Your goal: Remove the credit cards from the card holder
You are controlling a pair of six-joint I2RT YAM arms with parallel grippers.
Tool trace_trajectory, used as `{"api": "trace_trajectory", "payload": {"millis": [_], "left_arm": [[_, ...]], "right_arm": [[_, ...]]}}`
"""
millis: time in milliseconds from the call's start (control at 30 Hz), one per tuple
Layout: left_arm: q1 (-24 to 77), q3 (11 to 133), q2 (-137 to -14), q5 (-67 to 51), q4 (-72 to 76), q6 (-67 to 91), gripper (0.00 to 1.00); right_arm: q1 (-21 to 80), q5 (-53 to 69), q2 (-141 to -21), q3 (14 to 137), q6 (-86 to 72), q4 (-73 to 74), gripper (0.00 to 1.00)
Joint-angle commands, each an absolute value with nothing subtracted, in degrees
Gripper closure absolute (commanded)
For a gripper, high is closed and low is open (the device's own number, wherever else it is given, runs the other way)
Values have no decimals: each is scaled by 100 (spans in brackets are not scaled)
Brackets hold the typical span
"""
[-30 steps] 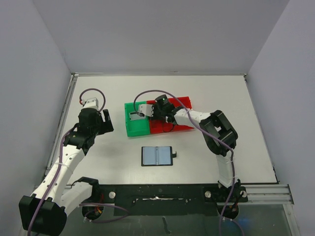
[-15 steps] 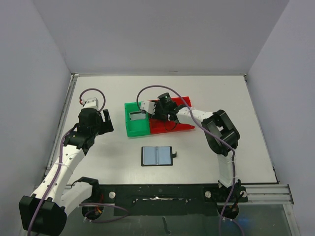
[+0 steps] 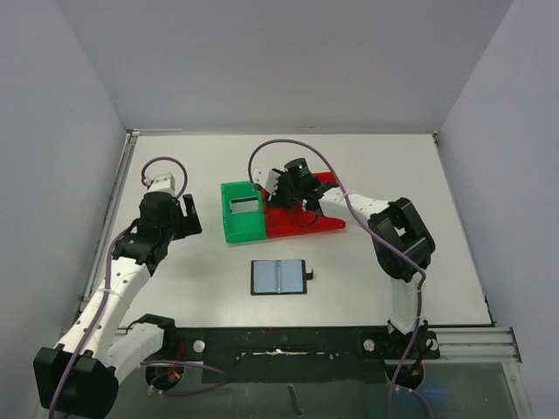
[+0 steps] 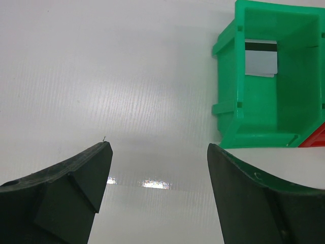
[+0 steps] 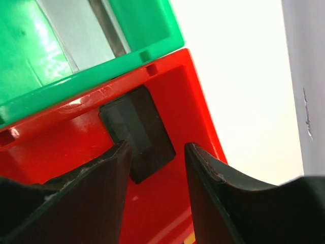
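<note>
The card holder [image 3: 279, 277] lies open and flat on the white table, in front of both bins, with no gripper near it. A silvery-grey credit card [image 4: 261, 58] with a black stripe lies inside the green bin [image 3: 243, 214]. A black credit card [image 5: 137, 132] lies on the floor of the red bin [image 3: 310, 218]. My right gripper [image 5: 157, 152] hovers over the red bin [image 5: 167, 101] with its jaws open just above the black card, nothing between them. My left gripper [image 4: 158, 147] stands open over bare table, left of the green bin [image 4: 269, 91].
The green and red bins stand side by side at the table's middle. The right arm's cable [image 3: 288, 148] loops above them. Grey walls close in the table on three sides. A metal rail [image 3: 454, 336] runs along the near edge.
My right gripper has risen a little over the red bin, and its jaws have opened wider. The left arm has stayed still.
</note>
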State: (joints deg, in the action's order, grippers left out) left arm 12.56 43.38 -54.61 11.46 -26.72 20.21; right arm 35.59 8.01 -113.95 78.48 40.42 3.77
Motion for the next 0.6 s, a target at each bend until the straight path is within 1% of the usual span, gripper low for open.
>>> {"api": "trace_trajectory", "payload": {"millis": [0,100,167,233,267,300,333,367,433,567], "left_arm": [[1210,4368,-5434,1096,-2338,1905,24],[1207,4365,-5410,1107,-2338,1907,24],[1210,4368,-5404,1096,-2333,1907,24],[1207,4360,-5377,1090,-2329,1907,24],[1207,4366,-5367,1090,-2323,1907,24],[1211,4361,-5362,1094,-2321,1915,24],[1207,4366,-5352,1090,-2320,1916,24],[1211,4358,-5352,1084,-2320,1916,24],[1204,4359,-5353,1073,-2312,1916,24],[1202,4354,-5350,1092,-2320,1916,24]], "right_arm": [[3519,840,-10449,7685,2967,-383,53],[3516,586,-9797,7367,1735,-698,50],[3511,278,-9456,7187,724,-616,41],[3476,-27,-9179,7085,-420,-233,34],[3460,-162,-9071,7069,-837,42,26],[3436,-244,-8996,7061,-1275,324,16],[3386,-148,-8930,7036,-1577,555,8],[3308,207,-8857,6942,-1879,614,0],[3082,1066,-8651,6425,-2377,339,2],[2704,1814,-8391,5559,-3723,-374,2]]}}
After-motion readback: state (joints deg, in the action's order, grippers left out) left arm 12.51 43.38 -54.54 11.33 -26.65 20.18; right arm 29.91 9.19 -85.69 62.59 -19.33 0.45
